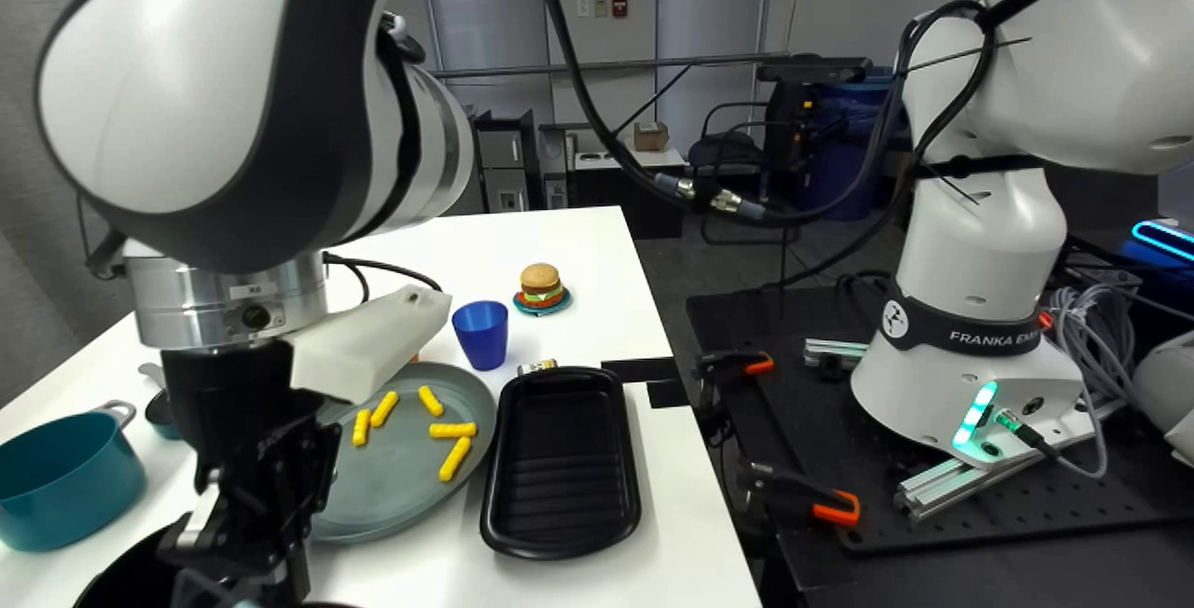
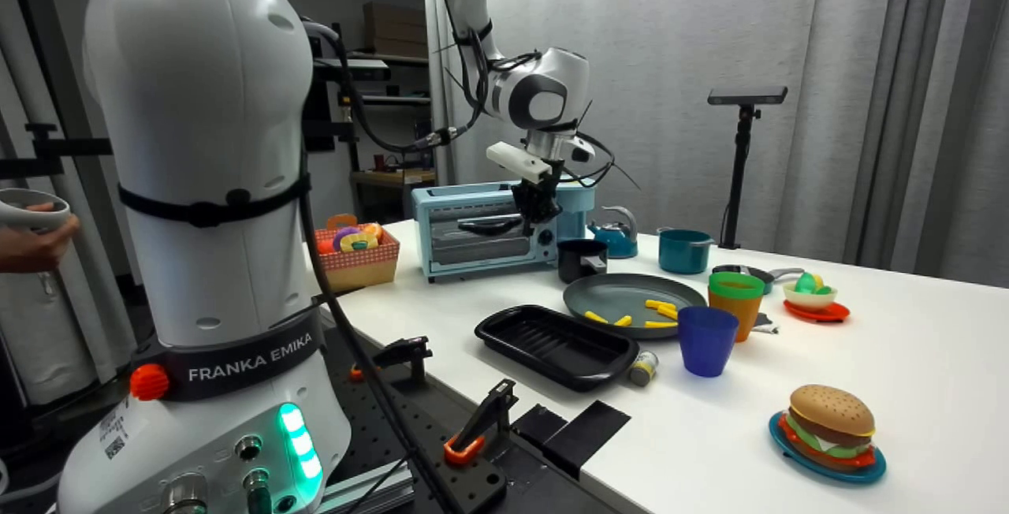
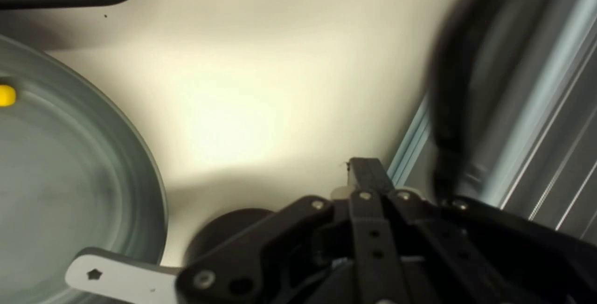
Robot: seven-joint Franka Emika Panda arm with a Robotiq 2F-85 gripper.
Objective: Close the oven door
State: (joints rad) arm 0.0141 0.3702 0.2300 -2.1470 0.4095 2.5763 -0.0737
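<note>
The light blue toaster oven (image 2: 498, 191) stands at the back of the table in an exterior view. Its door (image 2: 477, 250) looks upright against the oven front; I cannot tell whether it is fully shut. A black handle (image 2: 487, 227) sticks out from the door. My gripper (image 2: 532, 226) is in front of the oven, near the handle's right end and the knob. In the wrist view my gripper (image 3: 371, 173) has its fingertips together with nothing between them. The blurred black handle (image 3: 450, 89) shows just right of the fingertips; contact is unclear.
A black pot (image 2: 582, 260) stands close by the oven's front right. A grey plate (image 2: 587, 291) with yellow sticks and a black tray (image 2: 556, 344) lie in front. A toy food basket (image 2: 359, 268) stands beside the oven. A teal kettle (image 2: 615, 242) is on its other side.
</note>
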